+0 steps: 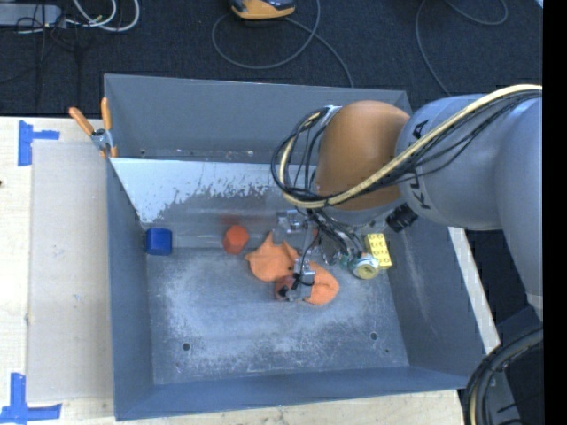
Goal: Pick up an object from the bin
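Nearest the lens, the grey arm (pixel 483 162) came in from 3 o'clock and bent down over the middle of the bin (pixel 257 122). Its orange wrist cover (pixel 359 153) sat high over the bin's 2 o'clock part, looped round with black and yellow cables. Below the cover the wrist pointed steeply down, leaning a little toward 7 o'clock.

The gripper (pixel 299 283) was low at the bin's centre, its tip down on an orange crumpled rag (pixel 266 260) that spread to both sides of it. Whether it was spread or closed could not be told, nor whether it had hold of the rag.

Just beside the rag at 10 o'clock lay a small orange lump (pixel 235 238). A blue cube (pixel 159 241) lay well apart at 9 o'clock, near the bin's wall. At 3 o'clock from the gripper, under the wrist, lay a yellow holed block (pixel 379 249) with a small round pale thing (pixel 365 267) touching it.

The bin floor (pixel 266 343) was grey, scuffed whitish. Beyond the bin at 12 o'clock lay dark flooring (pixel 177 47) with loose leads (pixel 104 5) on it.
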